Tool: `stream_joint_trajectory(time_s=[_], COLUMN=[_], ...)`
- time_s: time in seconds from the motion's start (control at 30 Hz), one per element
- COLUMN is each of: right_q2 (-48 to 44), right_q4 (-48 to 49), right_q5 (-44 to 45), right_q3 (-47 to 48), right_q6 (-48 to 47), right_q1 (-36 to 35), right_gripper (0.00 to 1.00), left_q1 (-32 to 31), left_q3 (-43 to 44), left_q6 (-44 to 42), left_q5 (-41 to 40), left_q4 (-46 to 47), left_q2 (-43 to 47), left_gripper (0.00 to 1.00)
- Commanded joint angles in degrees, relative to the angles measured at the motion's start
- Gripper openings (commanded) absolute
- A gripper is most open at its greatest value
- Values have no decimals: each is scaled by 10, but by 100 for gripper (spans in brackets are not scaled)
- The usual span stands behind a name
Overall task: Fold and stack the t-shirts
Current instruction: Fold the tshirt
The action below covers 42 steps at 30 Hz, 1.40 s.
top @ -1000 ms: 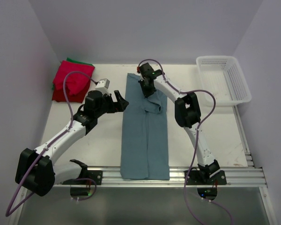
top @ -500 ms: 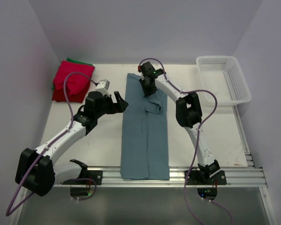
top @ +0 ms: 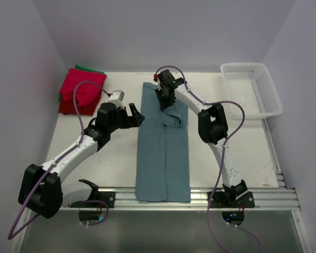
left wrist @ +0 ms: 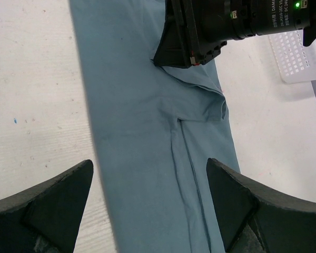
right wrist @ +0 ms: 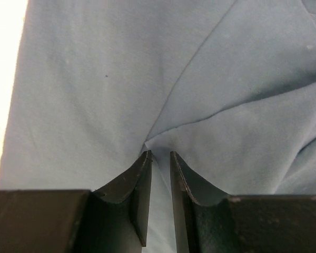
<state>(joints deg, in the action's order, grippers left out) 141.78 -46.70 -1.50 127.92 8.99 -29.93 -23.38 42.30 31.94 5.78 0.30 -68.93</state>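
Hovering over the far end of the blue-grey t-shirt (top: 163, 158), the right gripper (right wrist: 159, 154)
The shirt's long strip runs far-to-near; the right jaws are barely parted and grip nothing, and the left gripper (top: 136, 115) gapes empty beside its left edge.

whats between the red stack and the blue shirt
Top view: the left arm's wrist camera and purple cable hang over otherwise bare table between the red stack and blue shirt.

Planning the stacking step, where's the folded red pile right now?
Top view: the red pile sits at the far left corner of the table, beyond the left claw, left of the blue-grey shirt.
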Motion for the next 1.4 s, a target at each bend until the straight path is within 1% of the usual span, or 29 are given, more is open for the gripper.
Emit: stream_joint_trajectory(time_s=[0.0, 0.3, 0.6, 0.8, 0.9, 1.07, 1.13, 1.17, 1.2, 1.27, 1.37], right_q2=[-45, -19, -14, -17, -19, -26, -29, -31, -33, -33, -34], right_q4=[21, 16, 24, 26, 31, 43, 44, 44, 45, 46, 43], right_q5=[-27, -20, -8, -11, -16, -20, -21, -21, -20, -17, -17], right_q3=[5, 22, 1, -12, -24, -51, -52, -53, -53, -51, -49], right_q6=[-4, -1, 1, 1, 1, 3, 3, 3, 3, 4, 3], right_q1=[1, 1, 1, 1, 1, 1, 1, 1, 1, 1, 1], right_gripper=[25, 24, 17, 16, 16, 21, 22, 20, 11, 0, 0], left_q1=[3, 3, 4, 4, 5, 5, 6, 6, 6, 6, 6], left_q3=[-3, -3, -2, -2, -2, -3, -3, -3, -3, -3, -4], left_q6=[3, 1, 0, 0, 0, 0, 0, 0, 0, 0, 0], left_q5=[2, 0, -2, -2, -3, -2, -2, -2, -2, -2, -2], left_q4=[24, 23, 19, 16, 14, 13, 13, 13, 13, 13, 12], left_q2=[-2, -4, 2, 6, 9, 12, 12, 12, 12, 12, 14], left_gripper=[92, 92, 92, 92, 92, 92, 92, 92, 92, 92, 92])
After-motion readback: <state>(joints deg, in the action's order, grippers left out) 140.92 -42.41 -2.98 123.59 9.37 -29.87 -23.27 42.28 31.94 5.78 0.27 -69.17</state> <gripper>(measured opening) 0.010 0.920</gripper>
